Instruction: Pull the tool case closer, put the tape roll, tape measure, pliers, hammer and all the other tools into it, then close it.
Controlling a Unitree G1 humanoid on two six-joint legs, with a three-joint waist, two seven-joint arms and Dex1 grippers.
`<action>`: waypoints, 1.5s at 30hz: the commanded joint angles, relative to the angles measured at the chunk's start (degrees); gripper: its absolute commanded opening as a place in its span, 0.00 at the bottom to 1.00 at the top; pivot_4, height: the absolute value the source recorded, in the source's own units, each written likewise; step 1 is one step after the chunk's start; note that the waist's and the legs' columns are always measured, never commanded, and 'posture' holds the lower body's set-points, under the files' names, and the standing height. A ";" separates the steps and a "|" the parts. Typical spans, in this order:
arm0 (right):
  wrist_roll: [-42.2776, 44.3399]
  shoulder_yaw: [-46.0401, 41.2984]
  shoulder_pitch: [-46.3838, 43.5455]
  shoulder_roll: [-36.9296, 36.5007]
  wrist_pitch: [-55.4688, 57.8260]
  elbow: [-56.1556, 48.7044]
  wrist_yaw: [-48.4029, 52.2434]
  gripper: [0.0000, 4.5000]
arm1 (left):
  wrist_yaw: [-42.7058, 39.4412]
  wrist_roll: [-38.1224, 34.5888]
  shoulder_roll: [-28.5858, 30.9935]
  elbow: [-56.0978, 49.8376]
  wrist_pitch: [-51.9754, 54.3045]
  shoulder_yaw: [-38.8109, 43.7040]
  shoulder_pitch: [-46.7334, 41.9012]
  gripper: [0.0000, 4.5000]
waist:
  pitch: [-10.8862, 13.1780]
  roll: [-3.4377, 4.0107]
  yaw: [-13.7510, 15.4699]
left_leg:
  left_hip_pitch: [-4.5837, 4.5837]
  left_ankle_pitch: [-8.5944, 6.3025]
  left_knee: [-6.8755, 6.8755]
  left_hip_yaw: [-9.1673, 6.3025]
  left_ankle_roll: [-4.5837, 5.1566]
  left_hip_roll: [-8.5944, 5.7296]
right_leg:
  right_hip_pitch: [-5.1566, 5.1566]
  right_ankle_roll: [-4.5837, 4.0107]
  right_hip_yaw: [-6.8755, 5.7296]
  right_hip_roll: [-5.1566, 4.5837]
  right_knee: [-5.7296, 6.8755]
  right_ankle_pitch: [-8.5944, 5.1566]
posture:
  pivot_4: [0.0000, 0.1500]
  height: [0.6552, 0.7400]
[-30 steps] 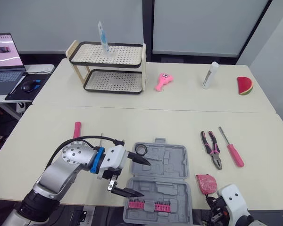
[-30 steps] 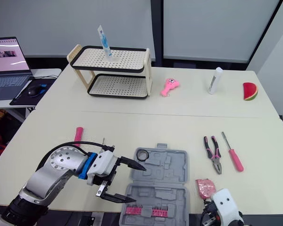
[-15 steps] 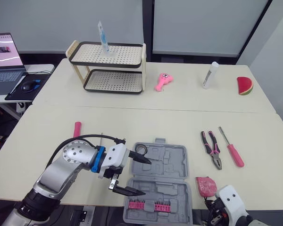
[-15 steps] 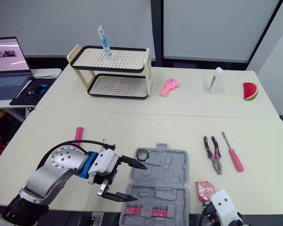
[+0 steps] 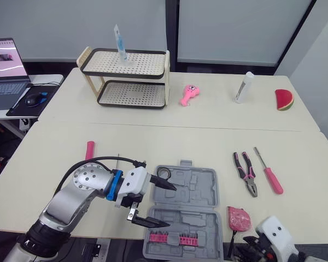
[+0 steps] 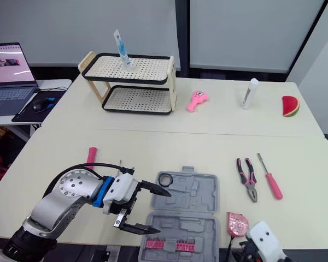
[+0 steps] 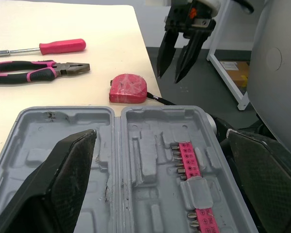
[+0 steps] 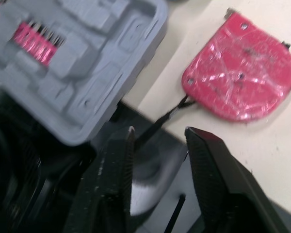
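Observation:
The grey tool case [image 5: 192, 203] lies open at the table's front edge, with a black tape roll [image 5: 164, 173] in its far left corner and a pink bit strip [image 7: 190, 159] in the near half. My left gripper [image 5: 170, 206] hovers open over the case's left side, holding nothing. The red tape measure [image 5: 239, 218] lies just right of the case, its black strap hanging over the table edge. Further right are the pink-handled pliers [image 5: 245, 173] and a pink screwdriver [image 5: 269, 172]. My right gripper [image 8: 159, 130] is open and off the table's edge, near the tape measure [image 8: 242, 82].
A pink handle [image 5: 89, 150] lies at the left of the table. At the back stand a two-tier rack [image 5: 126, 79] with a tube on top, a pink toy [image 5: 187, 94], a white bottle [image 5: 243, 87] and a watermelon slice [image 5: 283, 100]. A laptop [image 5: 3, 65] sits far left.
My right arm has risen a little at the table's front edge, near the tape measure. The left gripper has barely moved.

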 commanded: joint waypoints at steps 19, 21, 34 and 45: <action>-16.75 10.16 -25.21 -18.72 -47.47 35.48 25.01 1.00 | -2.02 0.27 1.17 -1.83 -3.52 -0.16 1.45 1.00 | 0.13 -0.15 0.02 | 0.29 -0.01 0.01 0.06 0.01 -0.03 | 0.33 0.06 0.02 -0.05 -0.08 -0.01 | 1.00 0.94; -17.61 11.29 -26.31 -18.19 -48.25 37.15 24.68 1.00 | -2.18 0.47 1.11 -1.35 -4.06 -0.32 1.59 1.00 | 0.13 -0.14 0.02 | 0.31 -0.01 0.01 0.06 0.01 -0.02 | 0.32 0.05 0.03 -0.04 -0.07 -0.01 | 1.00 0.94; -20.38 16.16 -31.21 -16.27 -48.82 40.08 23.64 1.00 | -2.67 1.36 0.70 -0.55 -5.45 -0.62 2.37 1.00 | 0.14 -0.13 0.05 | 0.29 -0.01 0.01 0.05 0.01 -0.03 | 0.32 0.05 0.03 -0.04 -0.08 -0.01 | 1.00 0.94; -21.22 19.65 -34.14 -15.04 -47.11 40.02 23.53 0.92 | -2.54 2.70 0.01 0.85 -6.99 -1.48 2.86 1.00 | 0.14 -0.13 0.05 | 0.30 -0.01 0.01 0.05 0.01 -0.03 | 0.32 0.05 0.03 -0.04 -0.07 -0.01 | 1.00 0.94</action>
